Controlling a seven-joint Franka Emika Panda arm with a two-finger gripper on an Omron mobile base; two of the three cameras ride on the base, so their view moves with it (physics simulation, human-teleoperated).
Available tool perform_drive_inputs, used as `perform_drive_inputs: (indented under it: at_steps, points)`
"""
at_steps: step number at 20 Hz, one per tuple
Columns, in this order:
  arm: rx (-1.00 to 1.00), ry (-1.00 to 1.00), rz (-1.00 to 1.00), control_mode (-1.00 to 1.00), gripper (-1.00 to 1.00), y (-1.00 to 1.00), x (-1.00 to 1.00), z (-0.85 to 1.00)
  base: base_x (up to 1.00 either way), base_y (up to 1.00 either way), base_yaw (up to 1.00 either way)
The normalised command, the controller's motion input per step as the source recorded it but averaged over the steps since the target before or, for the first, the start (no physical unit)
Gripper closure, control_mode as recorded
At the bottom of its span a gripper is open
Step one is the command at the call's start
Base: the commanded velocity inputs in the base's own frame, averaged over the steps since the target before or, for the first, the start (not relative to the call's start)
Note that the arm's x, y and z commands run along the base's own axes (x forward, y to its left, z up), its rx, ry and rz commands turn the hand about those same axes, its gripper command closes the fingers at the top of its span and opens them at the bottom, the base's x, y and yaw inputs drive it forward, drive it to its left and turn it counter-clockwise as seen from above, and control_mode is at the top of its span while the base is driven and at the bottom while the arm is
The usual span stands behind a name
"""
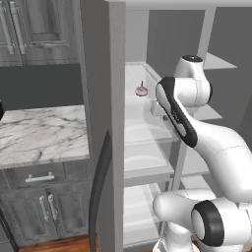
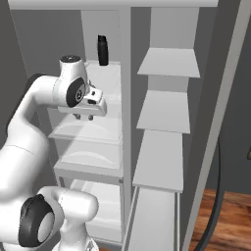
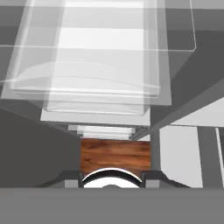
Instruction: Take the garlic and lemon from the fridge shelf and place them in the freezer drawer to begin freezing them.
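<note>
Garlic (image 1: 141,90) on ribbed fridge shelf (image 1: 134,78), gripper (image 2: 84,117) closed empty above clear bins (image 3: 87,83), no legible writing

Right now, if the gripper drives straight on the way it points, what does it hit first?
Probably the clear curved-front bin just below the gripper, which points down. Depth is unclear; past the bin's front edge it looks free down to the wood floor.

The arm (image 1: 211,142) is glossy white with rounded, swollen links and dark grey-black bands and caps at its joints. A dark stripe runs along one link. The pincer (image 2: 84,116) hangs from a pale grey block with short stubby fingers.
</note>
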Motion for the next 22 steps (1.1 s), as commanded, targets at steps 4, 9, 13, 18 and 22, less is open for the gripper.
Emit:
perform_drive_inputs:
  at_steps: [4,9,13,18,22]
  points:
    - [-0.12,-0.14,0.0,-1.0,-1.0,0.45,0.0,-0.01,0.0,0.0,0.0]
    - [-0.05,-0.18,-0.04,-1.0,-1.0,0.32,0.13,0.11,0.0,0.0,0.0]
    - [0.0,-0.06,-0.03,-1.0,-1.0,0.04,0.41,0.22,0.0,0.0,0.0]
    - [0.0,-0.01,-0.05,-1.0,-1.0,0.17,0.65,0.48,0.0,0.0,0.0]
    - [0.0,0.0,0.0,-1.0,-1.0,0.01,0.41,0.19,0.0,0.0,0.0]
